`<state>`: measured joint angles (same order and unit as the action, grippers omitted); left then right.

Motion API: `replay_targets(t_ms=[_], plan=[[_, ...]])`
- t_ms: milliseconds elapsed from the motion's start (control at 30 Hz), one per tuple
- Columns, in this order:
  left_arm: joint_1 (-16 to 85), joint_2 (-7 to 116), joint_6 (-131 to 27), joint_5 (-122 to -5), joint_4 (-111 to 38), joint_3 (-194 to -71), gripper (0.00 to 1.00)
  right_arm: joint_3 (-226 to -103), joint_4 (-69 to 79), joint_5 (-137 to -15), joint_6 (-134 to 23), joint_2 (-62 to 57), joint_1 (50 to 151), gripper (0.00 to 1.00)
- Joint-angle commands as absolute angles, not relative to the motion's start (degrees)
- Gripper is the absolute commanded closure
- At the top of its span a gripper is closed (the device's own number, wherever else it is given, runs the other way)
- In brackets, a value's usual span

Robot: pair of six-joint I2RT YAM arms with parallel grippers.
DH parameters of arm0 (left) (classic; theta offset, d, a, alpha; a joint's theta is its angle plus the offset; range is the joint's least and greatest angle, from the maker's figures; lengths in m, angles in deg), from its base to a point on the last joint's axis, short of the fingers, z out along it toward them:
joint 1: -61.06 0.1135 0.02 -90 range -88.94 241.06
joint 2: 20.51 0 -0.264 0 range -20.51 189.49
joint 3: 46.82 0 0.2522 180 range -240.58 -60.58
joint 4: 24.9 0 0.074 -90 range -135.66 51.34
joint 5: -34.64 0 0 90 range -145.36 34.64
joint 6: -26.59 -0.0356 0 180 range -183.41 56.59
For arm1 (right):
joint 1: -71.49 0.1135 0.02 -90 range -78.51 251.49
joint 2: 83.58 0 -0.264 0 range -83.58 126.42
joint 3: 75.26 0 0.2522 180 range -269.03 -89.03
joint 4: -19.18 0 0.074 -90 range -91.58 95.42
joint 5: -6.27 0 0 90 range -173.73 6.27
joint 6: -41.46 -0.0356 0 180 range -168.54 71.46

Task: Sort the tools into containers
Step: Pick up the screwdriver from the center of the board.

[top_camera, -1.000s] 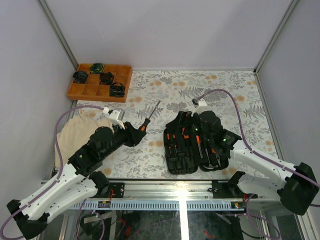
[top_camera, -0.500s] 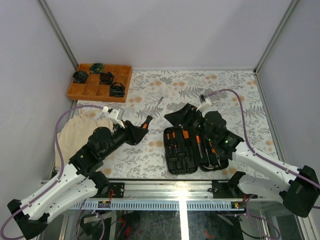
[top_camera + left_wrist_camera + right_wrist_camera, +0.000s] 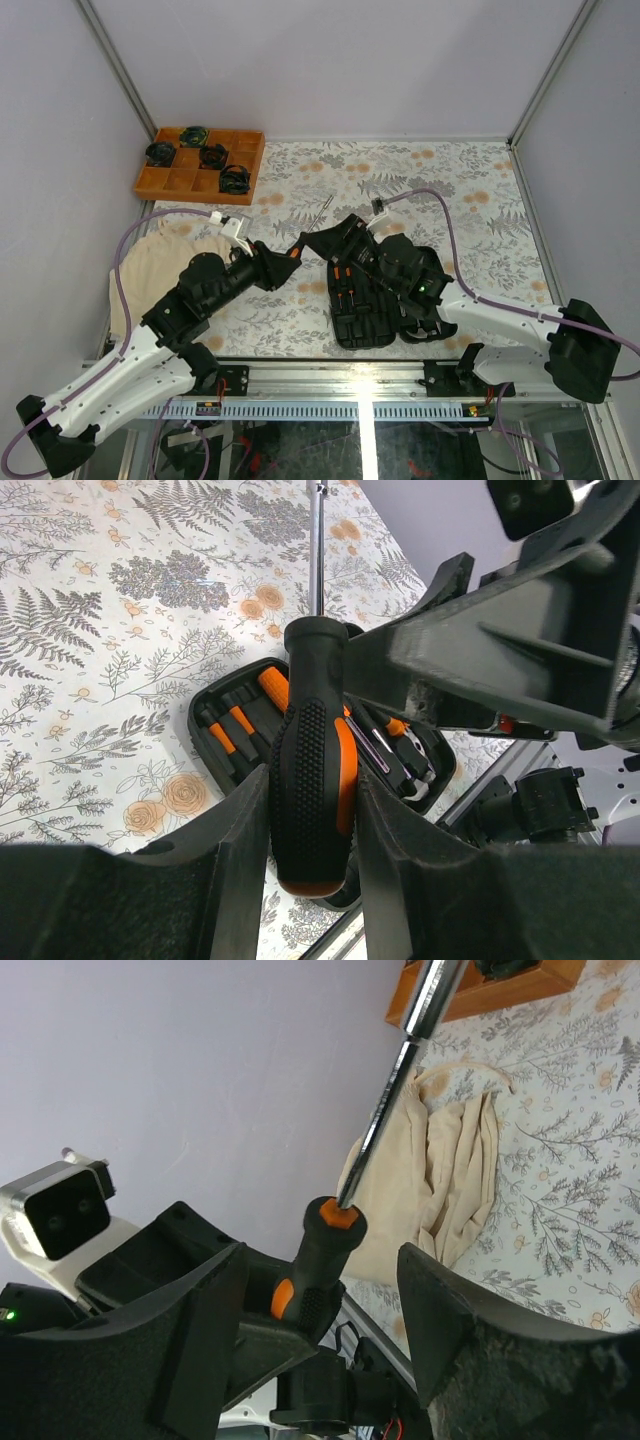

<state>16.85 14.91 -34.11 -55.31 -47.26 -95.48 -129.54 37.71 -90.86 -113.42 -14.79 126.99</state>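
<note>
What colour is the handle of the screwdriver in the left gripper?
The screwdriver handle is black, textured, with orange stripe and butt; clearest in the left wrist view.

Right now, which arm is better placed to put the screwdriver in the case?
Probably right: the right claw, open, brackets the screwdriver the left claw grips, and its arm hangs over the case.

left arm [image 3: 190,300] stretched inward, left fingers [image 3: 235,865] clamped on screwdriver [image 3: 312,770] | right arm [image 3: 485,316] stretched leftward, right fingers [image 3: 200,1325] apart

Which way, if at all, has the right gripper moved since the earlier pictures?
Yes. The right gripper moved left, off the tool case, toward the screwdriver in the left gripper.
</note>
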Motion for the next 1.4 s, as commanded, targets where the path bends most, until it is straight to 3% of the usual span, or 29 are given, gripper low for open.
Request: replay_targets(t_ms=[0, 167, 433, 633, 833, 1067, 1367], plan=[[16.79, 14.57, -33.94, -56.15, -41.2, -95.21, 1.0, -131.34, 42.7, -93.02, -117.52, -12.61, 127.78, 0.35], [16.76, 14.51, -33.96, -55.89, -41.23, -95.06, 1.0, -131.14, 42.99, -92.16, -119.51, -11.24, 128.1, 0.45], [16.67, 14.76, -33.86, -57.07, -41.18, -94.62, 1.0, -132.16, 45.67, -90.9, -120.07, -8.85, 128.11, 0.49], [16.74, 14.26, -33.7, -58.02, -41.42, -94.24, 1.0, -132.81, 46.97, -90.01, -119.63, -7.41, 128.09, 0.74], [16.78, 14.75, -34.68, -61.51, -42.13, -95.02, 0.84, -132.7, 45.39, -91.12, -117.41, -8.29, 128.09, 0.99], [16.75, 14.51, -34.84, -62.18, -43.56, -95.12, 0.58, -133.42, 36.8, -96.74, -110.21, -13.11, 128.01, 1.0], [16.73, 16.02, -33.26, -61.29, -46.98, -95.65, 0.45, -133.32, 19.21, -104.87, -100.46, -18.91, 126.53, 1.0]])
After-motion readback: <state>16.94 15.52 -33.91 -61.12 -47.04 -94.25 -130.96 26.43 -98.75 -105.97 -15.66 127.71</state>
